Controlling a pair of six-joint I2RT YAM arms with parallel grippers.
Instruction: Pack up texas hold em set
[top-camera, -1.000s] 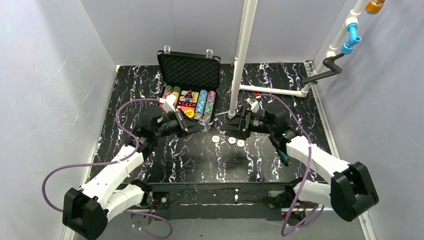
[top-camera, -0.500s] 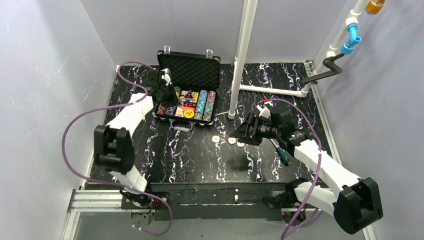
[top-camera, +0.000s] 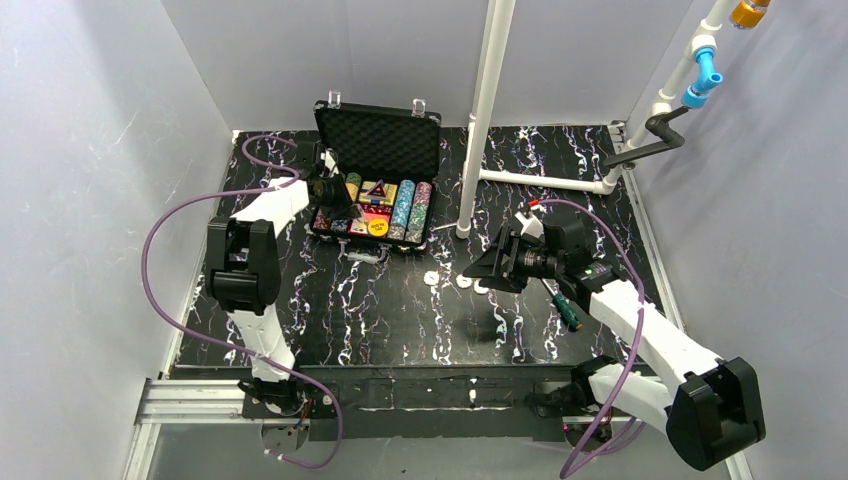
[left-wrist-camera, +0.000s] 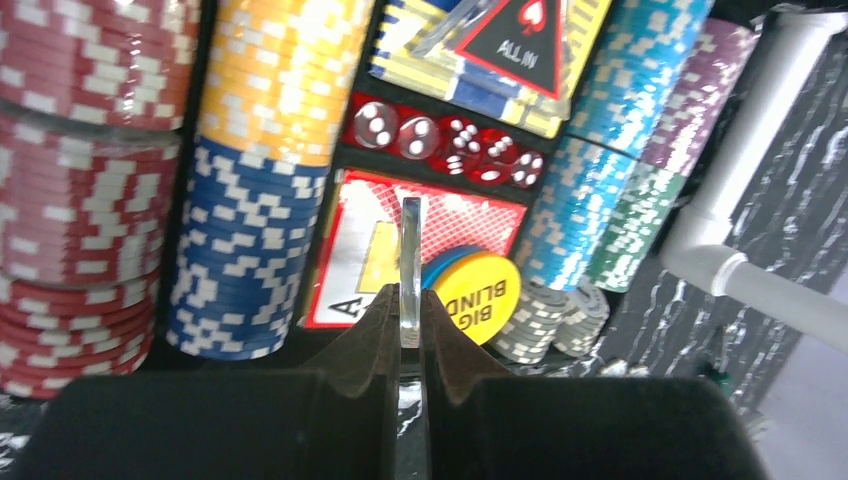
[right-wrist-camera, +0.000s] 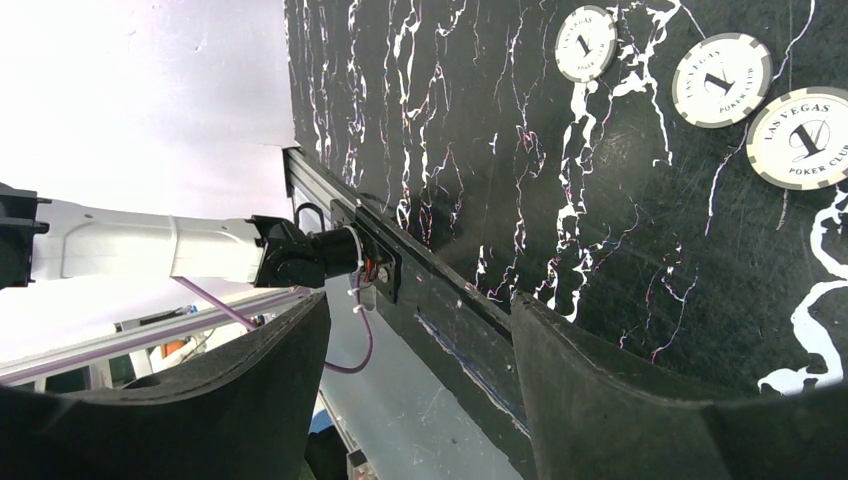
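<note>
Left gripper (left-wrist-camera: 409, 305) is at the left half of the open case (top-camera: 380, 142), at the back of the table (top-camera: 400, 330). Its jaws are pinched narrow on a thin pale disc (left-wrist-camera: 409, 240), held edge-on and sticking out past the fingertips. In the left wrist view the disc stands over the red card deck (left-wrist-camera: 350, 230) in the case's middle slot; can't tell if it touches the deck. Poker chips (left-wrist-camera: 245, 260) fill the rows: red-white at far left, then yellow over blue just left of the gripper, then teal, green and purple on the right. A yellow disc (left-wrist-camera: 485, 290) marked BIG BLIND lies just right of the held disc, overlapping a blue disc (left-wrist-camera: 443, 265) that is mostly hidden. Beyond the deck is a row of red dice (left-wrist-camera: 445, 140), then the black-and-red ALL IN triangle (left-wrist-camera: 520, 40). Case lid is upright, foam facing forward. A white pipe (top-camera: 485, 110) stands just right of the case. In front of the pipe's foot, three white chips (top-camera: 464, 282) lie flat in a short line on the bare table, outside the case and well apart from the left gripper. Right gripper (right-wrist-camera: 420, 312) hangs just right of them, jaws spread wide, nothing between the fingers (right-wrist-camera: 620, 400). In the right wrist view the chips are off to the upper right, not between the fingers. A green-handled screwdriver (top-camera: 568, 312) lies on the table beside the right arm.
</note>
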